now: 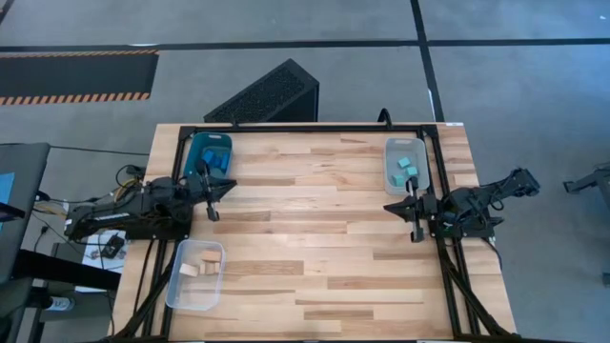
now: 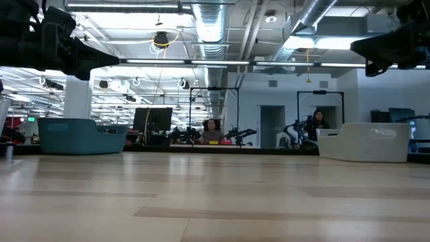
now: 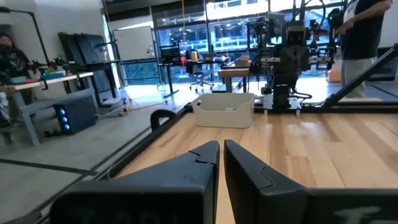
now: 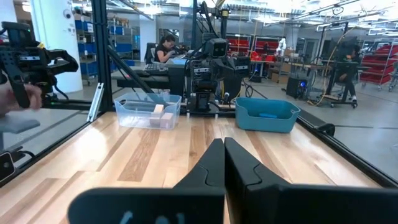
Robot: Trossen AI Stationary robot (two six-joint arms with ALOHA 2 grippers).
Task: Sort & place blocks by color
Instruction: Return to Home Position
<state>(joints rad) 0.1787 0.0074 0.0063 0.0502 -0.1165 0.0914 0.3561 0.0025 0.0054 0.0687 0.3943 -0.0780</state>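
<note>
The blocks lie sorted in three trays. Dark blue blocks (image 1: 212,157) sit in the blue tray (image 1: 211,143) at the table's far left. Turquoise blocks (image 1: 408,168) sit in the pale tray (image 1: 393,158) at the far right. Pale wooden blocks (image 1: 202,267) sit in the clear tray (image 1: 195,295) at the near left; they show too in the right wrist view (image 4: 160,116). My left gripper (image 1: 212,203) hovers at the left edge, shut and holding nothing (image 3: 221,149). My right gripper (image 1: 413,221) hovers at the right edge, shut and holding nothing (image 4: 223,147).
The wooden table top (image 1: 315,238) stretches bare between the two arms. A black metal frame (image 1: 305,128) runs along the table's edges. A dark perforated box (image 1: 267,93) stands on the floor beyond the far edge. People sit at desks in the room behind.
</note>
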